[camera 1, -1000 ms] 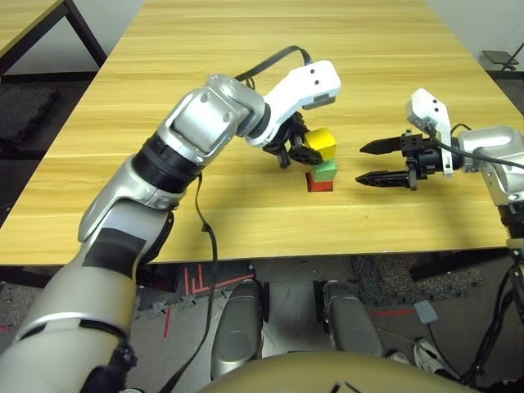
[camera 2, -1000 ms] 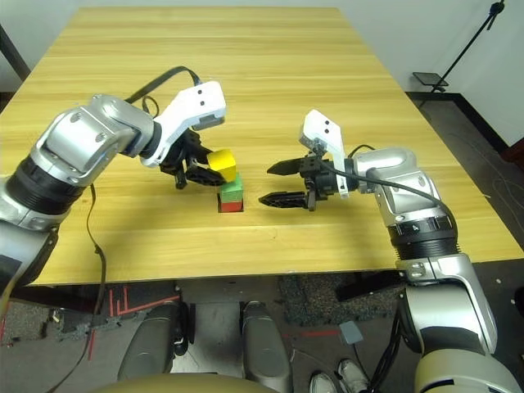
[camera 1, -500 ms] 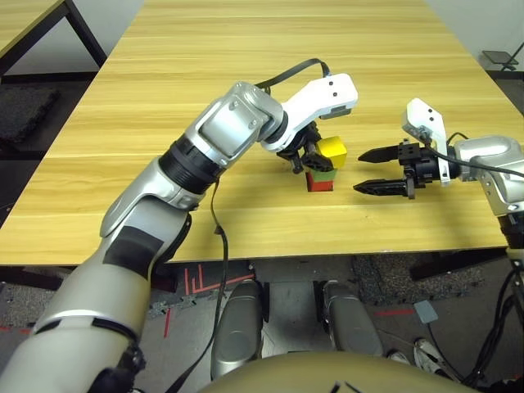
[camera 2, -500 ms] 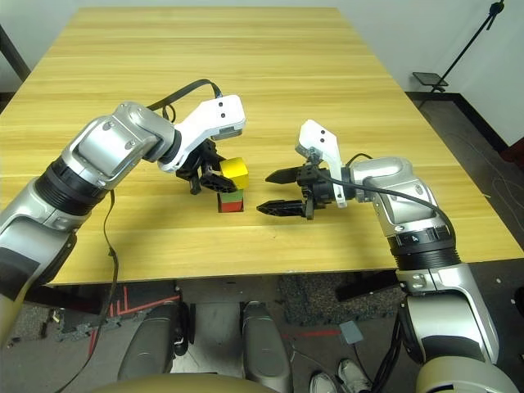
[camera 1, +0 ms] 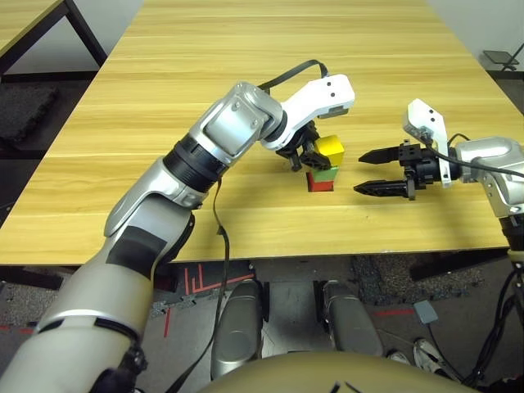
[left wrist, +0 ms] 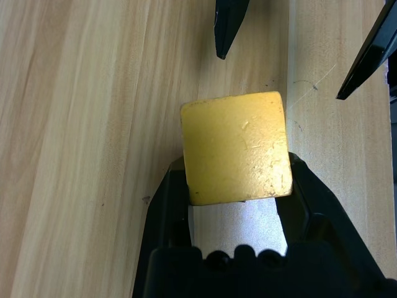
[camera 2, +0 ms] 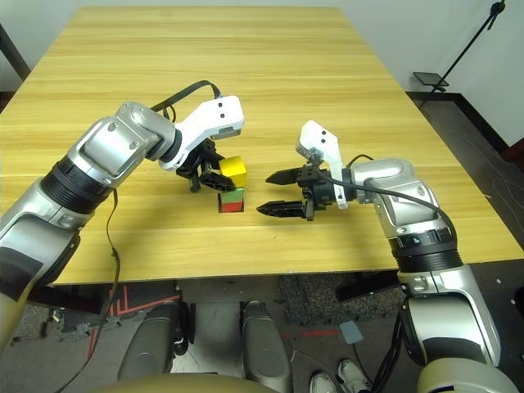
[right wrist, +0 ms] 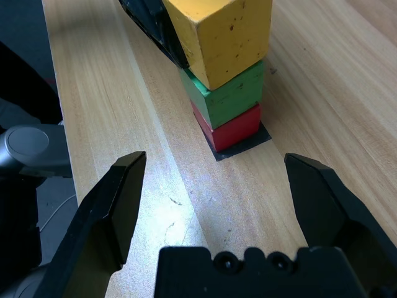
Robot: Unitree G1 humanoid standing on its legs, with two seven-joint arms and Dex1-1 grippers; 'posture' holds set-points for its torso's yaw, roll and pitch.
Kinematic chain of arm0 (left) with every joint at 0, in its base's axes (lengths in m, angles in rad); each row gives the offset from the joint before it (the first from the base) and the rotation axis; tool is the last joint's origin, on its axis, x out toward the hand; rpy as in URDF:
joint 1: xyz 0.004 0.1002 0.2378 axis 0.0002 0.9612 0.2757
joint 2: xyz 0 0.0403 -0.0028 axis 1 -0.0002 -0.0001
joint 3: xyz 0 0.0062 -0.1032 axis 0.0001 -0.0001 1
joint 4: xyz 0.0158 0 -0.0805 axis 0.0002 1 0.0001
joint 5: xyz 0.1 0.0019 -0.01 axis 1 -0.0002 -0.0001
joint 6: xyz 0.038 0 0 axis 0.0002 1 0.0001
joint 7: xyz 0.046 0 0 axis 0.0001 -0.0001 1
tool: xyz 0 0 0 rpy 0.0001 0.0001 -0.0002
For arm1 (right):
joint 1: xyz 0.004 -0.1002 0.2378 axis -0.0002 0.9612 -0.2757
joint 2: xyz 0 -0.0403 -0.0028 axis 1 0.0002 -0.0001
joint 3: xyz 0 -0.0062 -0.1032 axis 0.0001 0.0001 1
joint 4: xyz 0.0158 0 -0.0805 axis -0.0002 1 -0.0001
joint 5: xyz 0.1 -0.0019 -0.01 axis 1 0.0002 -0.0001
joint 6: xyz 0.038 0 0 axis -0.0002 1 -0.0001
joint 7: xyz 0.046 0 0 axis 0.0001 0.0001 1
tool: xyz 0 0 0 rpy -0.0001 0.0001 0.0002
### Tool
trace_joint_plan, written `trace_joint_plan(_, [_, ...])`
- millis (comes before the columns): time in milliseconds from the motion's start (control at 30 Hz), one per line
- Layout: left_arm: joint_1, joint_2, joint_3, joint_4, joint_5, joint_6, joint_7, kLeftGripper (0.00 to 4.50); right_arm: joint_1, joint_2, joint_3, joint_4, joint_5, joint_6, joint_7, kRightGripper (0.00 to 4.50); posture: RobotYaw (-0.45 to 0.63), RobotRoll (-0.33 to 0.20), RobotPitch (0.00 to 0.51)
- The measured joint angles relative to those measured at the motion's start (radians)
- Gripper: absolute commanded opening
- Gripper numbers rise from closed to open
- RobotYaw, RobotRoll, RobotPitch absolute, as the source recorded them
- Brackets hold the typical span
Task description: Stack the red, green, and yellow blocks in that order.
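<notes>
The left arm (camera 1: 139, 237) was stretched forward over the worktop (camera 1: 205, 49), and from its wrist the left gripper (camera 1: 312, 157) came down obliquely, just above the red block (right wrist: 239, 127) and to its left side. Its jaws were closed on the yellow block (left wrist: 236, 149), holding it by two opposite sides. The right arm (camera 2: 426, 237) was bent, with its forearm low, and the right gripper (camera 1: 360, 172) pointed to the left, toward the red block, but apart from it. Its jaws were wide open, with nothing between them.

The red block stood on a flat black patch (right wrist: 248, 143). Directly on the red block was the green block (right wrist: 232, 96), and above them was the yellow block, a little tilted; I could not tell if it rested with its full face. The left gripper was close against this pile, on the left of the red block, while the space to its right, up to the right gripper, was free. A black cable (camera 1: 219, 246) hung from the left arm, nearer to the robot than the red block.

The worktop was of pale wood with long grain. Beyond its near edge, in front of the red block, there were dark carpet pieces (camera 2: 311, 295), red tape lines (camera 2: 319, 333) and a pair of shoes (camera 2: 352, 377) on the grey floor. A black stand (camera 2: 454, 61) stood far to the right of the red block, near a white wall (camera 2: 491, 90).
</notes>
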Motion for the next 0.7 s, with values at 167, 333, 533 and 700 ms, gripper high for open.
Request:
trace_joint_plan(167, [0.000, 0.003, 0.003, -0.018, 0.000, 0.006, -0.001, 1.96, 0.000, -0.001, 0.000, 0.000, 0.006, 0.000, -0.004, 4.50, 0.17, -0.049, 0.112])
trace_joint_plan(333, [0.004, 0.012, 0.003, -0.031, 0.000, 0.010, -0.005, 1.96, -0.010, -0.001, 0.000, 0.002, 0.007, 0.000, -0.008, 4.50, 0.17, -0.050, 0.113])
trace_joint_plan(533, [0.004, 0.018, 0.003, -0.035, 0.000, 0.010, -0.013, 3.26, -0.015, -0.001, 0.000, 0.007, 0.007, 0.000, -0.010, 4.50, 0.17, -0.048, 0.112])
trace_joint_plan(700, [0.004, 0.009, 0.006, -0.034, 0.000, 0.010, -0.010, 4.46, -0.019, -0.001, 0.000, 0.013, 0.007, 0.000, -0.014, 4.50, 0.17, -0.047, 0.106])
